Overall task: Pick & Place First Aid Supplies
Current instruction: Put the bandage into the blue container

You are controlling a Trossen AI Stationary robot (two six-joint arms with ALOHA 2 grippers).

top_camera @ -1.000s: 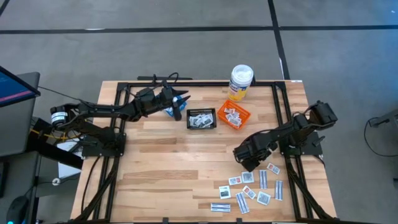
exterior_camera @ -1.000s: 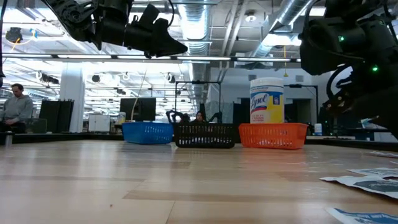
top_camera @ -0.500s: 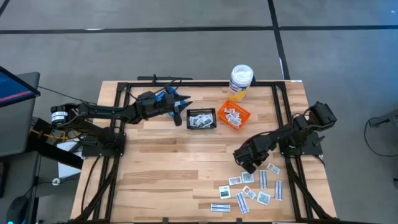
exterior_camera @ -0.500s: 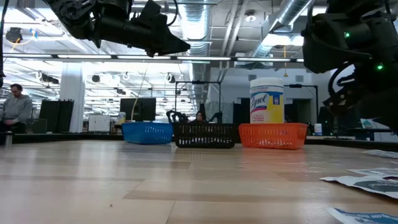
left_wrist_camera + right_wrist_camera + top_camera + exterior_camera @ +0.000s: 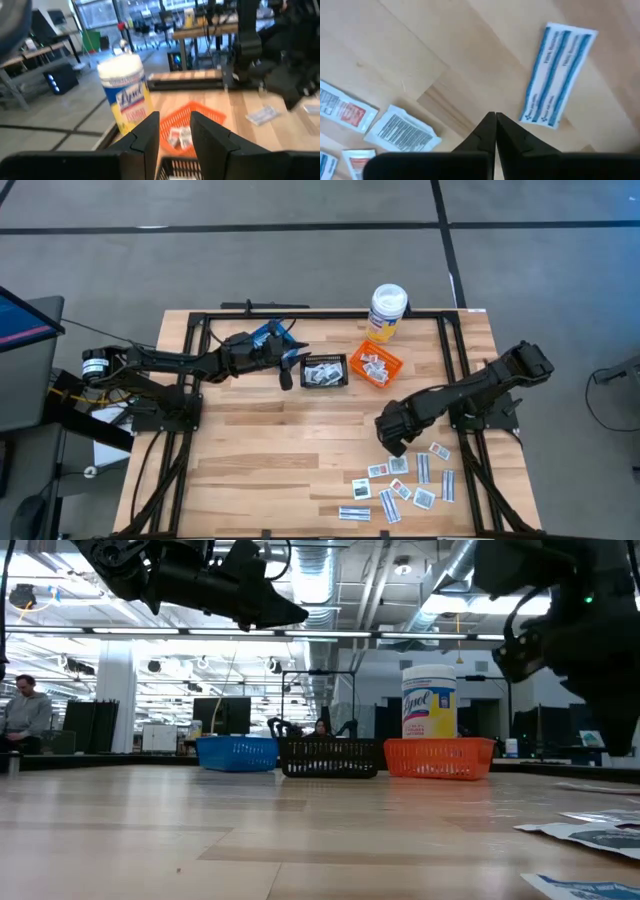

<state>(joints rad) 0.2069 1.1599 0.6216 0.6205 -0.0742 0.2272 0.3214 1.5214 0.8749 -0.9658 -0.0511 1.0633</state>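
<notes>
The first aid supplies (image 5: 405, 485) are small flat white packets and strips lying scattered on the wood at the near right. My right gripper (image 5: 392, 442) hangs just above their far edge, pointing down. In the right wrist view its fingertips (image 5: 495, 116) are shut with nothing seen between them. A blue-printed strip (image 5: 560, 75) and square packets (image 5: 402, 132) lie flat below it. My left gripper (image 5: 290, 362) stands level and open in the air by the black basket (image 5: 324, 371). The orange basket (image 5: 192, 117) shows through its gap (image 5: 175, 135).
Three small baskets stand in a row at the far side: blue (image 5: 268, 335), black and orange (image 5: 376, 366), the last two holding packets. A tall white bottle with a yellow label (image 5: 387, 310) stands behind the orange one. Bare wood lies across the middle and left (image 5: 260, 450).
My right gripper has risen from the table above the scattered packets. My left gripper has swung a little toward the black basket, staying level, and has uncovered more of the blue basket.
</notes>
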